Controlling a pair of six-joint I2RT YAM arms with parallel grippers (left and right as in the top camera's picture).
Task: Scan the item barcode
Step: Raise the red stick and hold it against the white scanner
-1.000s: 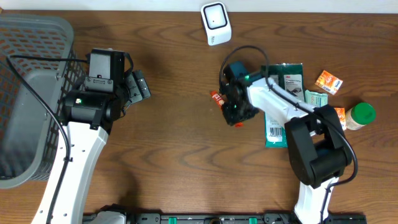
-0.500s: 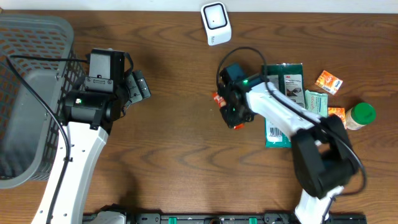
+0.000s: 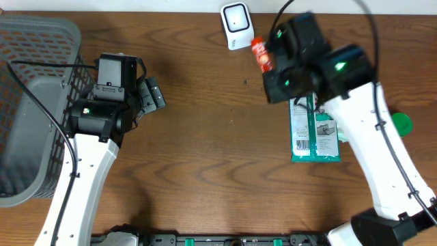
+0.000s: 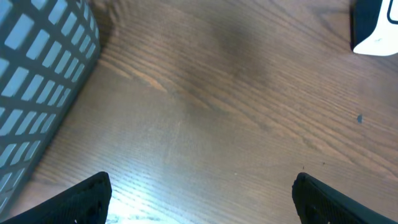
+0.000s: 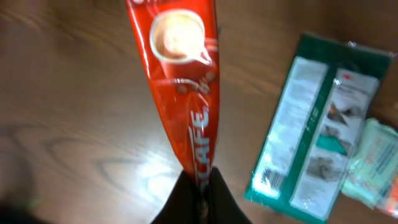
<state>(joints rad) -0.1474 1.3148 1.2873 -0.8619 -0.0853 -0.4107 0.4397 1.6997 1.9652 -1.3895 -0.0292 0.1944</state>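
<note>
Tabletop (image 3: 205, 171) bears basket (image 3: 41, 27), scanner (image 3: 237, 26), packet (image 3: 304, 140) (sachet (image 3: 260, 55) gripped nearby).

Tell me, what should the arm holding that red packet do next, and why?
Probably swing the red sachet across in front of the white scanner, barcode side toward it. The right pincer is shut on the sachet's end, holding it clear of the table just beside the scanner, and no barcode shows on the side in view.

The right arm (image 3: 372, 133) leaves most of the green lid (image 3: 401, 124) in view but hides the top of the green packet (image 3: 314, 140). The gray basket (image 3: 41, 27) runs off the left edge, and the wrist view cuts off the red coffee stick (image 5: 186, 106) at its top.
</note>
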